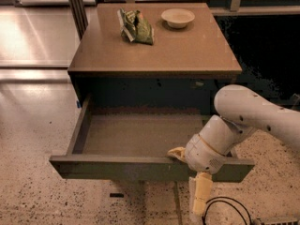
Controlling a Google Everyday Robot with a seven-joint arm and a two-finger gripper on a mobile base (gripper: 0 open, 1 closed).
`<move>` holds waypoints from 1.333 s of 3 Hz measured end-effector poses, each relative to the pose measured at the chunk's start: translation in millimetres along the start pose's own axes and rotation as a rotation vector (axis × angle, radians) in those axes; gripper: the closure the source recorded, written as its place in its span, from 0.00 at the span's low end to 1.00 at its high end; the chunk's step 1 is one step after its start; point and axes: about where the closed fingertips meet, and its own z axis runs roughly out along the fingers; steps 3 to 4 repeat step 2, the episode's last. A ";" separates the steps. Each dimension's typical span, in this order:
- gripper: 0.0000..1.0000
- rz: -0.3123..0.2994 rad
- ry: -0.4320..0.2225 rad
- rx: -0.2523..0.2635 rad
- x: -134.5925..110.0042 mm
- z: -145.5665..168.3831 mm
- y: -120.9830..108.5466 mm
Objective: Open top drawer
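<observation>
The top drawer (117, 168) stands pulled far out from under the brown table (187, 50). Its olive front panel faces me and its brown-grey tray (140, 135) lies bare. My gripper (188, 175) sits at the right part of the front panel, on the end of the white arm (253, 114). One yellowish finger (176, 153) hooks over the panel's top edge on the inside. The other finger (201, 198) hangs down in front of the panel. The open gripper has the panel between them.
A green snack bag (137, 26) and a pale bowl (177, 18) rest on the table top. A black cable (225, 205) loops on the speckled floor below the gripper. A metal post (77, 8) stands behind the table's left corner.
</observation>
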 end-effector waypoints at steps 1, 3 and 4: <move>0.00 -0.012 -0.003 -0.047 -7.3 5.9 19.9; 0.00 -0.012 -0.003 -0.047 -7.4 5.6 18.8; 0.00 -0.012 -0.003 -0.047 -7.4 5.6 18.8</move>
